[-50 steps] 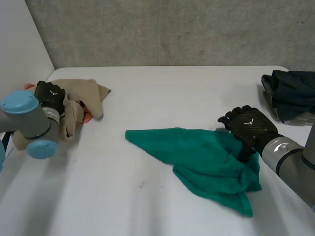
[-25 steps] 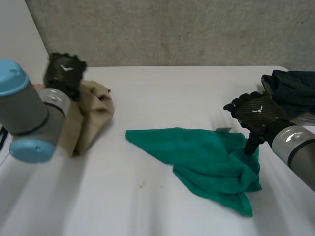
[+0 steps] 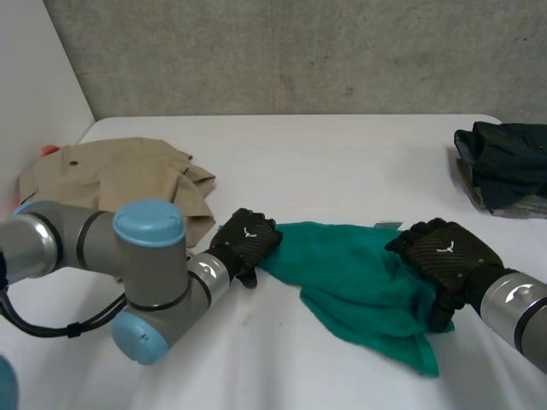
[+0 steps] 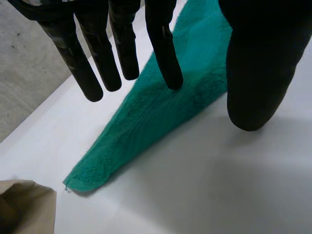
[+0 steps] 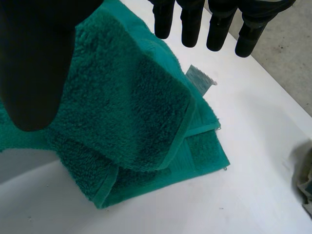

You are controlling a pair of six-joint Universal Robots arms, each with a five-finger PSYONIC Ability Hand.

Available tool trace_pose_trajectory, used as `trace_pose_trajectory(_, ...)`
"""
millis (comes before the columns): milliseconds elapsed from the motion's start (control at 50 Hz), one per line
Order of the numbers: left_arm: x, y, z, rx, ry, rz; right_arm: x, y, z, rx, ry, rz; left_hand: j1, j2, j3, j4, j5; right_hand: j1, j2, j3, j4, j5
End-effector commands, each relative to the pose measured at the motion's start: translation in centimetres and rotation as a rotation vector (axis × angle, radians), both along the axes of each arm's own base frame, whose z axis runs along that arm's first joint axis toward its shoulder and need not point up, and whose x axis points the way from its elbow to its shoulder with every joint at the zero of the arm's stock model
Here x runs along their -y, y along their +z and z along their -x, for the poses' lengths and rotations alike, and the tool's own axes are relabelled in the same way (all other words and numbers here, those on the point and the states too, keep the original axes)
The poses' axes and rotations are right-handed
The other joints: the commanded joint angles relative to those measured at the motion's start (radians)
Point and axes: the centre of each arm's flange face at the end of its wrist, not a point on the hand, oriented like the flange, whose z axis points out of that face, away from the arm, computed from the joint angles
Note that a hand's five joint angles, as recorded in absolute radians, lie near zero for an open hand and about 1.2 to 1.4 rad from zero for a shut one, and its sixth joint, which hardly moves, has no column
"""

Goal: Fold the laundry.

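Observation:
A green towel [image 3: 359, 282] lies crumpled and partly doubled over on the white table [image 3: 325, 162], tapering to a pointed corner at its left. My left hand [image 3: 245, 246] is over that corner. In the left wrist view its fingers [image 4: 163, 44] are straight above the towel [image 4: 161, 107] and hold nothing. My right hand [image 3: 444, 256] is over the towel's bunched right side. In the right wrist view its fingers [image 5: 187, 24] are straight and apart above the folded layers of the towel [image 5: 126, 107], near a small label [image 5: 200, 78].
A beige garment [image 3: 128, 179] lies in a heap at the back left, with something orange [image 3: 51, 151] under its far edge. A dark garment [image 3: 504, 162] sits at the back right edge. The left arm's elbow [image 3: 149, 282] is low over the front left of the table.
My left hand has let go of the beige garment and swung right to the towel's left corner. The right hand has shifted slightly forward over the towel's right side.

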Motion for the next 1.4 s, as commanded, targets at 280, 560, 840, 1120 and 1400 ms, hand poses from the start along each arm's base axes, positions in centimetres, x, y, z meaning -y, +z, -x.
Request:
trace_pose_trajectory(280,2.3,-0.6,1.1,-0.027,0.008,0.037,0.0,-1.2,-0.1,0.008,0.002,0.013,-0.008,0.177,0.177,0.171,0.168,0.006,0.019,0.018,0.017,0.007)
trace_pose_trajectory(560,3.4,-1.2,2.0,-0.035,0.009,0.055,0.4,-2.0,-0.3,0.009,0.001,0.03,0.696,0.881,0.881,0.875,0.873,1.066,1.079,1.079,1.078,1.068)
trace_pose_trajectory(840,0.1,13.1,-0.1,-0.234,0.032,0.23,3.5,8.3,-0.5,0.077,-0.024,0.41,0.696,0.881,0.881,0.875,0.873,1.173,1.186,1.186,1.185,1.175)
trace_pose_trajectory(1120,-1.6,10.1,-1.8,-0.277,0.056,0.123,4.2,6.6,-1.3,0.086,-0.02,0.289,-0.336,-0.151,-0.151,-0.157,-0.16,1.173,1.186,1.186,1.185,1.175)
trace_pose_trajectory(1400,-1.3,3.9,0.4,-0.343,0.087,-0.147,2.5,7.9,-2.8,0.216,0.006,0.262,-0.319,-0.134,-0.134,-0.141,-0.143,1.173,1.186,1.186,1.185,1.175)
